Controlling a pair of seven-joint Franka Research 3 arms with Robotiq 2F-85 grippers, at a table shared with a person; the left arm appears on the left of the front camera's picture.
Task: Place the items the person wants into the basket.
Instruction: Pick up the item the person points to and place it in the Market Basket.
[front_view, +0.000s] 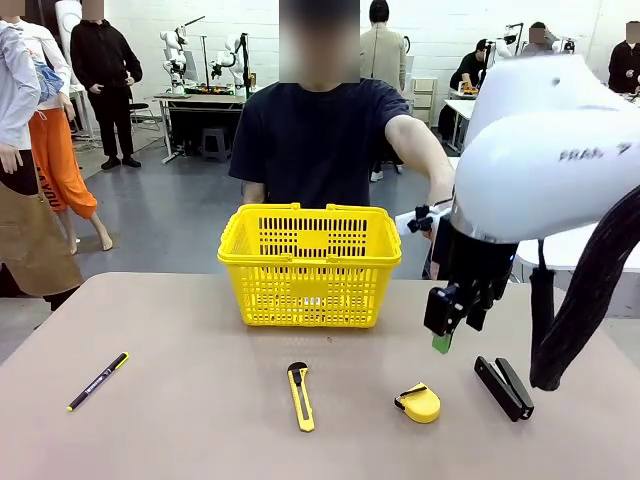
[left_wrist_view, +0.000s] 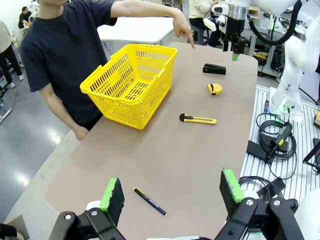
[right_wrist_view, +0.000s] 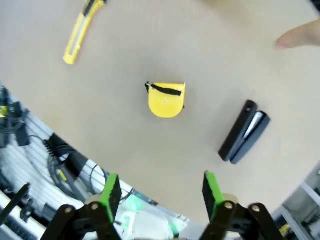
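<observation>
Right gripper (right_wrist_view: 160, 186) fingers spread, tape measure (right_wrist_view: 166, 99) well beyond them, stapler (right_wrist_view: 244, 132) alongside

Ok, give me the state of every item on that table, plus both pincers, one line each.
basket: upright, handles folded down, nothing seen inside.
utility knife: lying flat, outside the basket.
tape measure: on its side, tape wound in.
stapler: lying flat, closed.
pen: lying flat.
left pincer: open, empty.
right pincer: open, empty, hovering by the tape measure.
person's hand: pointing down.
</observation>
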